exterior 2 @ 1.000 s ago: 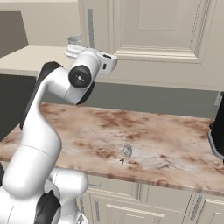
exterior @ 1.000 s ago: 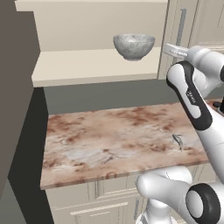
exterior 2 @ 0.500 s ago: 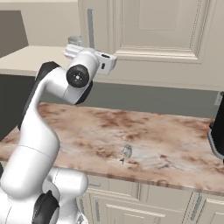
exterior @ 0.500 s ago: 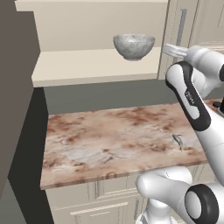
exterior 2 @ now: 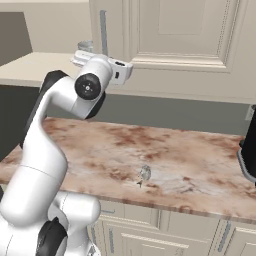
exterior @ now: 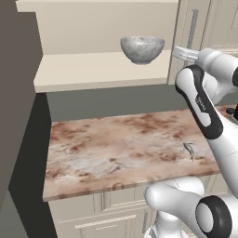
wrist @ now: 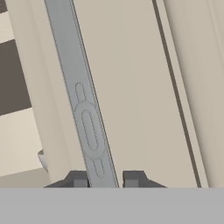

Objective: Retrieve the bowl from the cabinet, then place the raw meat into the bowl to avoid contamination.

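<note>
1. Pinching the grey bar handle (wrist: 87, 118), the gripper (wrist: 103, 178) is closing its two dark fingertips (wrist: 78, 179) narrowly on either side of the bar, low on its length, against the right-hand door of the cabinet (exterior: 209, 23).
2. Sitting upright on the beige shelf (exterior: 93, 69) in the open left bay, the bowl (exterior: 142, 49) is standing near the shelf's right end, just beside the door edge and apart from the hand.
3. Judging by its mottled stone look and thick wall, the bowl is probably going to feel heavy and rigid for its size, with a smooth surface that could be slipping in a light pinch.
4. Being round and deep, it is offering no handle; the rim is looking like the sensible hold, one finger inside and one outside the wall, taken from above or from the front.
5. Chipping is a likely risk if it is knocking the shelf lip or landing hard on the reddish marble counter (exterior: 125, 148).
6. No raw meat is identifiable; a small grey object (exterior 2: 145, 173) is lying on the counter, too small to name.
</note>
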